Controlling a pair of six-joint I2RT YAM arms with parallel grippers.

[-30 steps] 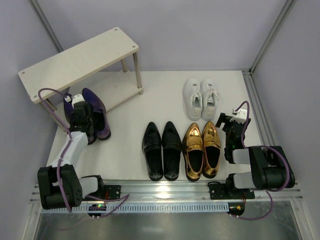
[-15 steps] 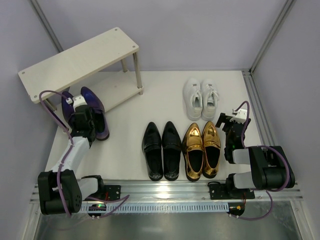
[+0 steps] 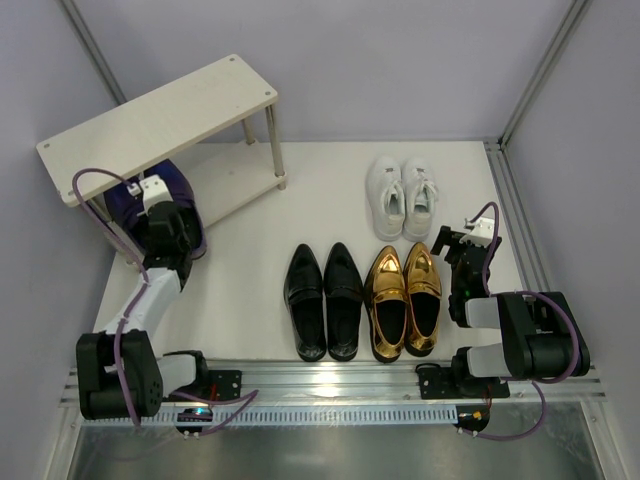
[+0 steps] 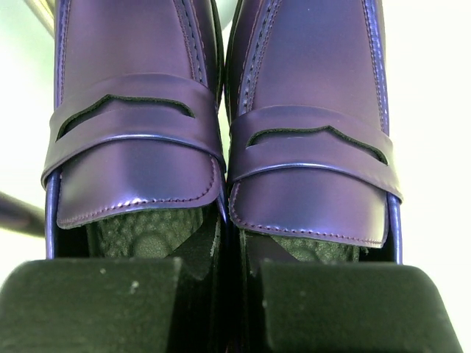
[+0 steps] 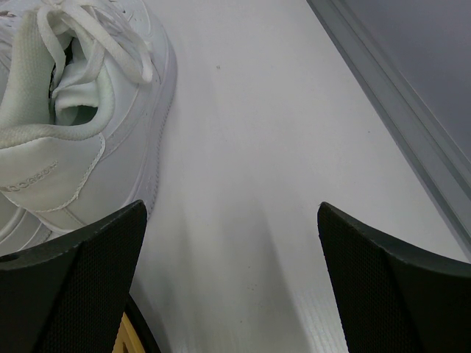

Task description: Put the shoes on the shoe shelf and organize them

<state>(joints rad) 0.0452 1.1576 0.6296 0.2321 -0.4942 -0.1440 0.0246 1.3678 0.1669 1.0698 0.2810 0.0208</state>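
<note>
purple shoes (image 4: 302, 147), pinched by left fingers (image 4: 96, 309), reach under the shelf's top board (image 3: 150, 120).

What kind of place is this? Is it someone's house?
Probably a robot test booth, not a house. Two robot arms, the left arm and right arm, are bolted to a metal rail, bare grey walls close in the white table, and a shoe shelf stands on it.

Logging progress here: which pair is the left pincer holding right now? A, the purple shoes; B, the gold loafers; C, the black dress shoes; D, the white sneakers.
A: the left wrist view shows the left pincer clamped on the adjoining inner walls of the purple shoes.
</note>
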